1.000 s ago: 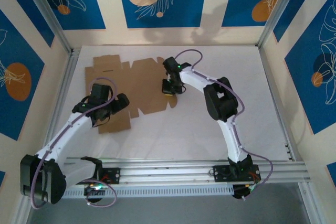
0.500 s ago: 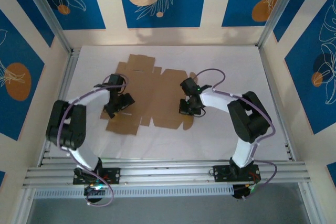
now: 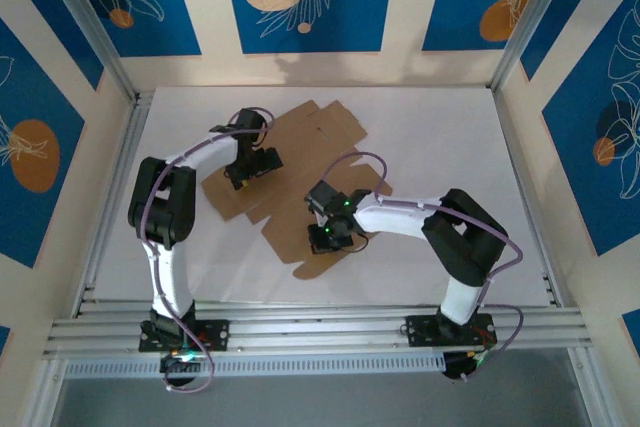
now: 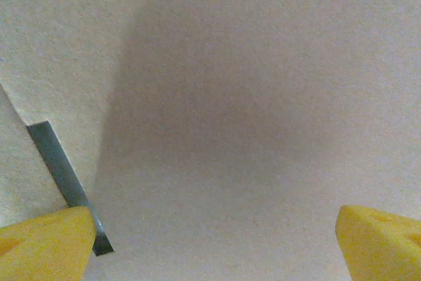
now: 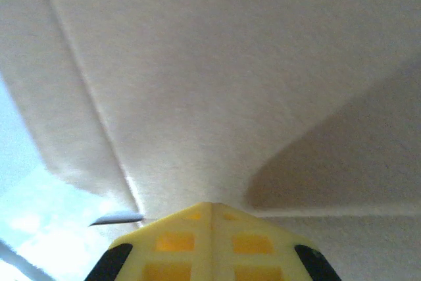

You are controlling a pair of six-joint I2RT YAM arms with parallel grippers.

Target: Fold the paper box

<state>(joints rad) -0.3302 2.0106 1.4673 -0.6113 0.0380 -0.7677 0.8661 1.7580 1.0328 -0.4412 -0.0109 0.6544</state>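
The paper box (image 3: 312, 145) is a flat brown die-cut sheet lying at a slant on the white table (image 3: 450, 137). My left gripper (image 3: 248, 169) hangs over the sheet's left part, its yellow fingertips (image 4: 39, 245) far apart and nothing between them. Under it lies bare cardboard (image 4: 230, 110) with a narrow dark slot (image 4: 62, 176). My right gripper (image 3: 328, 237) is over the sheet's near part. Its yellow fingers (image 5: 210, 238) are shut tip to tip, right at the creased cardboard (image 5: 217, 83), holding nothing.
Metal posts and blue-patterned walls close in the table on three sides. An aluminium rail (image 3: 320, 325) with both arm bases runs along the near edge. Bare white tabletop lies to the right of the sheet and in front of it (image 5: 26, 228).
The sheet has slid from the back left toward the middle and turned to a slant. Both grippers moved along with it, the right one nearer to me, the left arm stretching farther over the table.
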